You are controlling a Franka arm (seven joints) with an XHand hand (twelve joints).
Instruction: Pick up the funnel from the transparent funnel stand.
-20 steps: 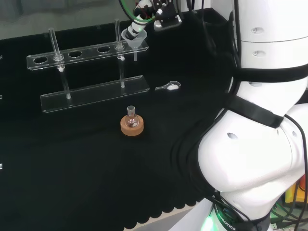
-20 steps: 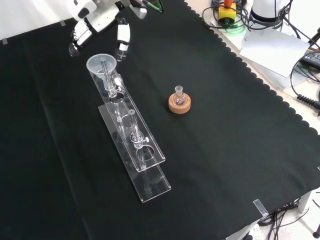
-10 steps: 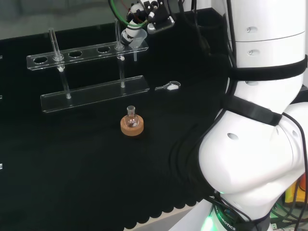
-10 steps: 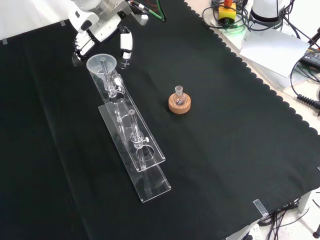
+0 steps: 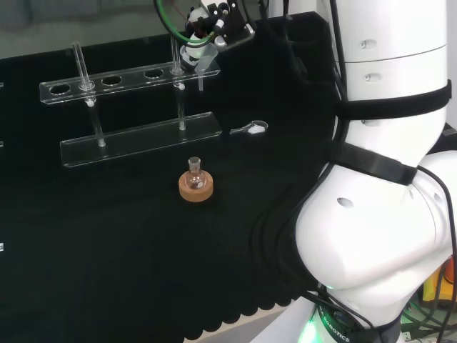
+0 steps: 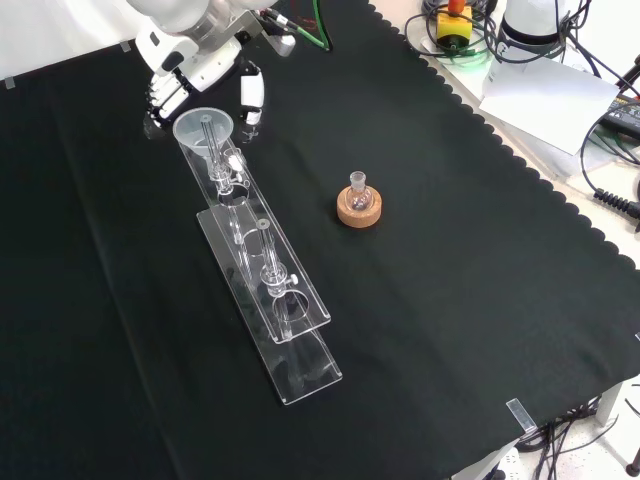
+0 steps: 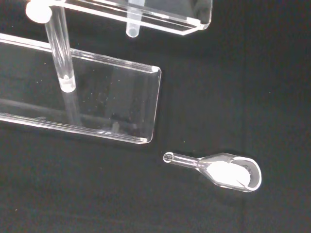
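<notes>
The hand (image 6: 190, 70), fingers spread open around the funnel (image 6: 203, 127), risks tipping the funnel stand (image 6: 262, 270) at the bench's far edge if it closes off-centre

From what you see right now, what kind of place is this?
Probably a laboratory bench set up for robot trials: a clear funnel stand holding a funnel, and a small flask on a cork ring.

In the head view the funnel (image 5: 202, 66) is largely covered by the hand (image 5: 194, 50); contact between fingers and rim cannot be judged. In the front view the arm (image 6: 195, 72) is cut off by the top edge. In the wrist view the funnel stand (image 7: 97, 97) is cropped at the edges.
</notes>
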